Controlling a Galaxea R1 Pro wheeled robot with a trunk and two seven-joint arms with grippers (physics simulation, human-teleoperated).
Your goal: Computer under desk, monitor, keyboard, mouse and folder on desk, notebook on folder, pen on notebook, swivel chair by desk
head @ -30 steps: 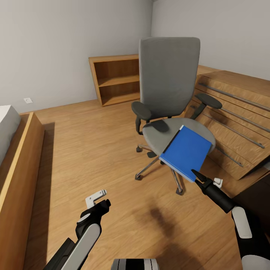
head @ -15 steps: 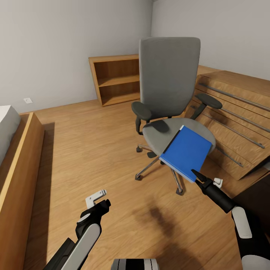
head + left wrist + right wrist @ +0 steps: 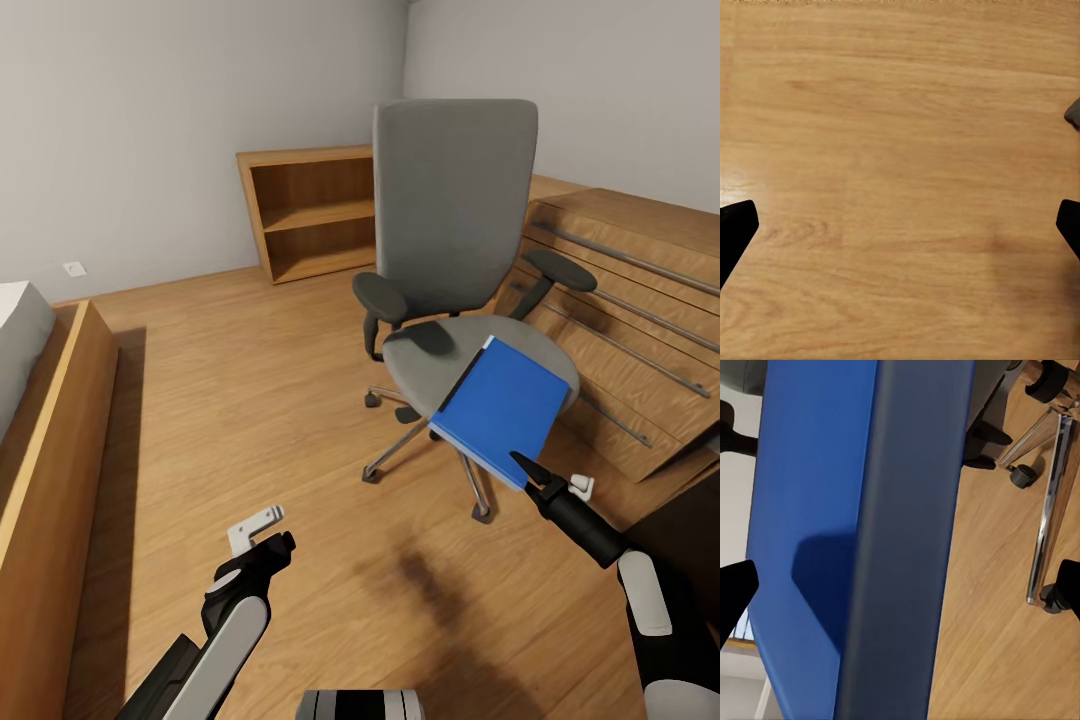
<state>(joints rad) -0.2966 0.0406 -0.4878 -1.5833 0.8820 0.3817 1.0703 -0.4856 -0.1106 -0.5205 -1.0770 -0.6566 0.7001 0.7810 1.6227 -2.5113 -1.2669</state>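
Note:
A blue folder [image 3: 500, 405] lies tilted on the grey swivel chair [image 3: 450, 220], its near corner hanging past the seat's front edge. My right gripper [image 3: 540, 480] is at that near corner, open, with its fingers spread wide. In the right wrist view the folder [image 3: 832, 510] and its dark spine stand between the two fingertips, apart from both. My left gripper [image 3: 262, 535] hangs low over the bare wood floor [image 3: 900, 180], open and holding nothing. Desk, monitor, keyboard, mouse, notebook and pen are out of view.
A low wooden bookshelf [image 3: 310, 210] stands against the back wall. A wooden drawer unit [image 3: 630, 300] is close behind the chair on the right. A wooden bed frame [image 3: 50, 450] runs along the left. The chair's wheeled base [image 3: 1050, 510] spreads below the seat.
The chair and the folder on it have shifted very slightly to the right. Both grippers have stayed where they were.

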